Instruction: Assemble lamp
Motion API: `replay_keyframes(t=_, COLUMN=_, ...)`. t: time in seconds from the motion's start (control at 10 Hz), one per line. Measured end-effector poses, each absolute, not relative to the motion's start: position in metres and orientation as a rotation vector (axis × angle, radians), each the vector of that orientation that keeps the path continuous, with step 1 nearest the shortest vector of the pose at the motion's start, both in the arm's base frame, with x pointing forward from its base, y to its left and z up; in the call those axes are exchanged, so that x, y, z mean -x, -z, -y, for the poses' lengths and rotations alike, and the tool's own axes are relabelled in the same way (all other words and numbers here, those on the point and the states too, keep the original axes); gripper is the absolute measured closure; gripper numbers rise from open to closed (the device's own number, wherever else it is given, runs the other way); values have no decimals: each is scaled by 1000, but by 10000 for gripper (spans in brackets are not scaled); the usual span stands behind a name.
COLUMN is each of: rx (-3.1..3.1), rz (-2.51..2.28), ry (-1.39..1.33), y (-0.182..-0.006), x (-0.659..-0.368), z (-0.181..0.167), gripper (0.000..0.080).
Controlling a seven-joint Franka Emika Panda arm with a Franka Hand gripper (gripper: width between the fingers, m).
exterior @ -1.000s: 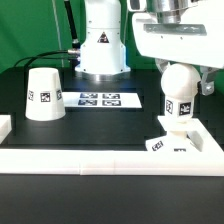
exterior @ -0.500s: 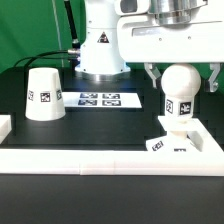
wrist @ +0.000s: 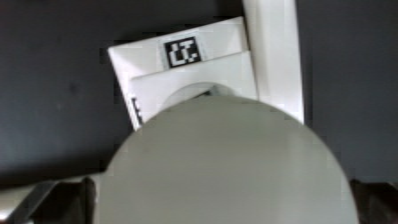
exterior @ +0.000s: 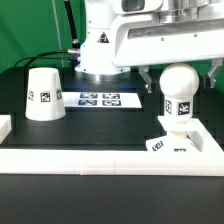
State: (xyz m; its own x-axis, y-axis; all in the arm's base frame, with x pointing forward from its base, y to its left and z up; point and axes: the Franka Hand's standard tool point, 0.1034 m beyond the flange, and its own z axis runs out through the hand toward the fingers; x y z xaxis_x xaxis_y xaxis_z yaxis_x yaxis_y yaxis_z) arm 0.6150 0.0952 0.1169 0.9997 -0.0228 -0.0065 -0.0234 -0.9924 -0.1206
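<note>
The white round-headed bulb [exterior: 178,100] stands upright in the small square base [exterior: 170,142] at the exterior view's right, against the white front wall. My gripper [exterior: 181,72] is open. Its fingers hang wide on either side of the bulb's head without touching it. In the wrist view the bulb head [wrist: 222,160] fills the middle, with the base [wrist: 169,70] and its tag beyond it. The dark fingertips [wrist: 45,205] show only at the picture's corners. The cone shade [exterior: 43,94] stands alone at the exterior view's left.
The marker board [exterior: 102,99] lies flat between the shade and the bulb. A white wall [exterior: 100,158] runs along the front of the black table. The robot's white body [exterior: 102,45] stands behind.
The gripper's fingers have stayed wide open and the hand has shifted a little sideways. The bulb stays upright in the base.
</note>
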Motion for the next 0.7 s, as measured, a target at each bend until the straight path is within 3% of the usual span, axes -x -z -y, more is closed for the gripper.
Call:
replay_keyframes(t=0.6, rx=3017, rz=378, ry=12, y=-115, x=-615, z=-93, gripper=101)
replay_keyframes(t=0.7, rx=3017, rz=377, ry=12, y=-115, x=-615, z=-93, gripper=211)
